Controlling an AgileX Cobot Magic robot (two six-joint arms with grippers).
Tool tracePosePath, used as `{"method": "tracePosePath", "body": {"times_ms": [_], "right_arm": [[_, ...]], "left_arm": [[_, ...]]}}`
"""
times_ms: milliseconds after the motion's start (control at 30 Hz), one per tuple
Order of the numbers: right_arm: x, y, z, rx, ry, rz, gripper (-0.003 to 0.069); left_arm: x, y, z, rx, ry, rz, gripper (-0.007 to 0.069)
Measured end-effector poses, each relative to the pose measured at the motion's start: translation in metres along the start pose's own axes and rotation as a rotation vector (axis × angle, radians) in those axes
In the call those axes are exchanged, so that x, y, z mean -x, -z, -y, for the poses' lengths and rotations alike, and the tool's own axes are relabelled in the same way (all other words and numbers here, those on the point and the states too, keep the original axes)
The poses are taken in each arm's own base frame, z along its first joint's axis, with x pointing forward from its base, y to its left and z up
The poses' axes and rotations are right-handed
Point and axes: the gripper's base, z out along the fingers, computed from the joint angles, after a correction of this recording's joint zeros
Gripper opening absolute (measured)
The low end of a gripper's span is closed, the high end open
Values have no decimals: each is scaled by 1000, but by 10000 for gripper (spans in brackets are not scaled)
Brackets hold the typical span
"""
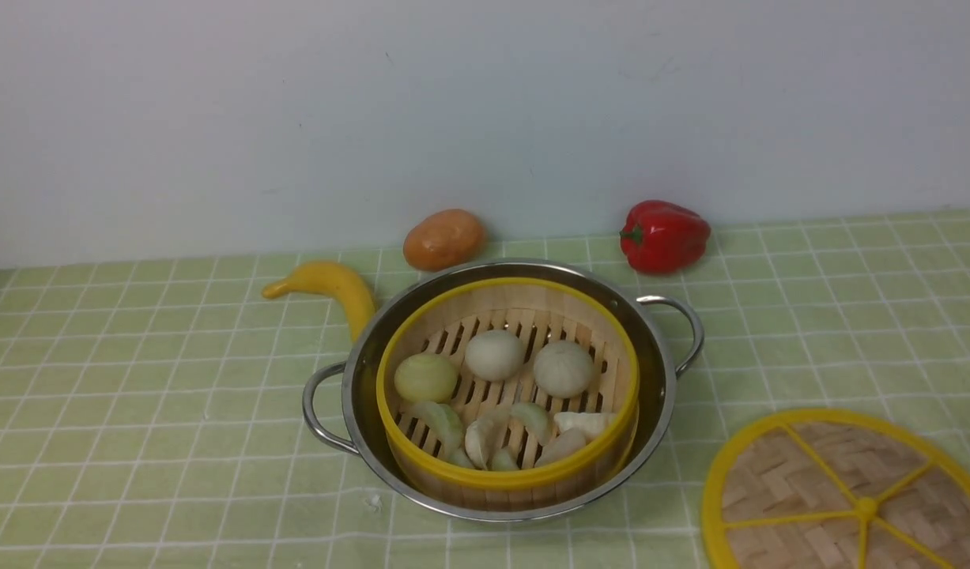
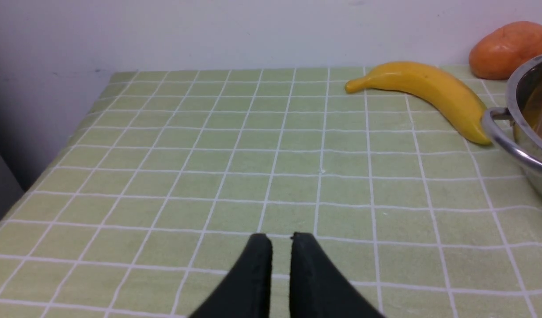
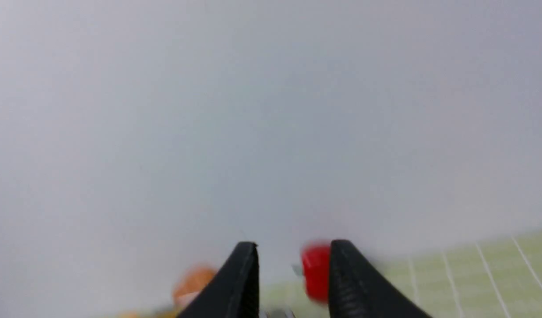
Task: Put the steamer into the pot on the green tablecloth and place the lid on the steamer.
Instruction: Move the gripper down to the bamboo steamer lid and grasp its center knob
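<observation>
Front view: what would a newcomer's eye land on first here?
The big shiny pot in the middle of the cloth, with the yellow-rimmed steamer of pale buns and dumplings sitting inside it, uncovered. Next, the woven lid with yellow spokes, lying on the cloth at the near right, partly out of the picture. Then the glossy red pepper, beyond the pot to the right, near the wall.
</observation>
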Motion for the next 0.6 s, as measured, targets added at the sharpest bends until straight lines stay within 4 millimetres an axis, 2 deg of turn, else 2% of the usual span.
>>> {"method": "tracePosePath", "body": {"times_ms": [33, 100, 200, 400, 500, 600], "right_arm": [[6, 1, -3, 9, -2, 19, 243], [32, 6, -16, 40, -10, 67, 243], [49, 13, -26, 51, -11, 58, 243], [53, 15, -29, 53, -31, 23, 243], [48, 17, -29, 23, 63, -81, 243], [44, 22, -30, -14, 162, -266, 243]], "left_arm": [[0, 0, 0, 0, 0, 0, 64], [0, 0, 0, 0, 0, 0, 64], [0, 0, 0, 0, 0, 0, 66], [0, 0, 0, 0, 0, 0, 85], [0, 0, 0, 0, 0, 0, 85], [0, 0, 0, 0, 0, 0, 86]]}}
